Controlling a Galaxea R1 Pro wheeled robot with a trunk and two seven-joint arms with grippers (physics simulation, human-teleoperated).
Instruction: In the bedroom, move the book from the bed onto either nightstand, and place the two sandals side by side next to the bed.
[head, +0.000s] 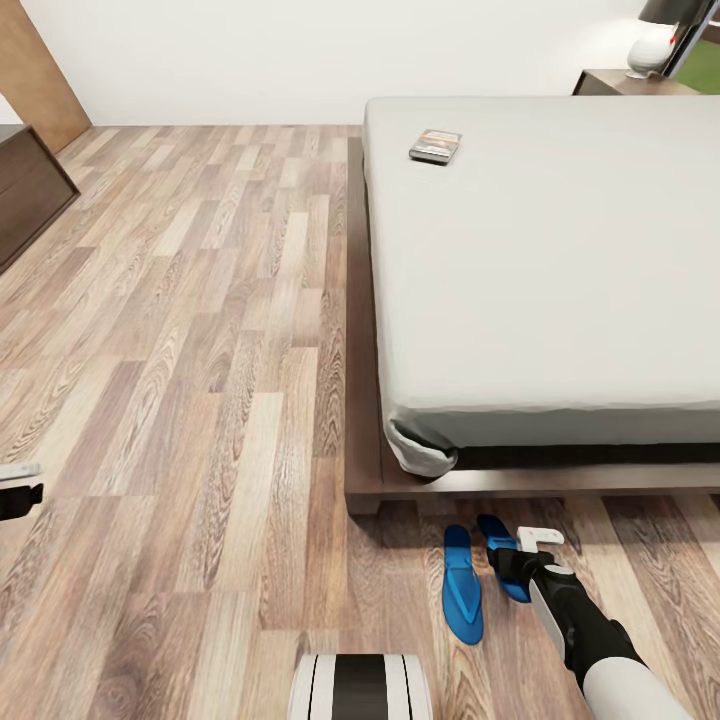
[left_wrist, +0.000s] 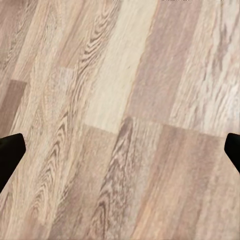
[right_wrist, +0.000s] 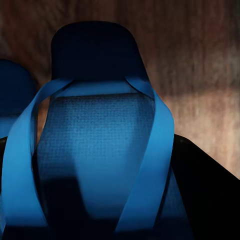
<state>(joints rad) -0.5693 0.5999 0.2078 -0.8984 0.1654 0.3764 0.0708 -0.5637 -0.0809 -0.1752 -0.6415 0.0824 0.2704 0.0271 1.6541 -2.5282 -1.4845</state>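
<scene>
Left pincer (head: 18, 487): hung low over the wood-plank floor (head: 180, 400), well to the left of the bed (head: 540, 260); in the left wrist view its two dark fingertips (left_wrist: 11, 155) stood wide apart over bare planks, released and holding nothing.
Dresser (head: 30, 185): a dark cabinet stood at the far left, well apart from the bed.
Book (head: 435, 146): lay flat on the off-white mattress, near the bed's left edge towards the headboard end.
First sandal (head: 462, 585): bright blue, lay flat on the floor just beyond the bed's foot, near its left corner.
Second sandal (head: 503, 560): lay just right of the first, roughly parallel to it, partly covered by the right arm.
Right pincer (head: 512, 570): was down on the second sandal; in the right wrist view the blue straps (right_wrist: 150, 150) and footbed were very close in front, with dark fingers to either side, but I cannot tell whether it was clenched on the sandal.
Nightstand (head: 630, 83): stood beside the bed's head at the far right, a white lamp (head: 652, 45) on top.
</scene>
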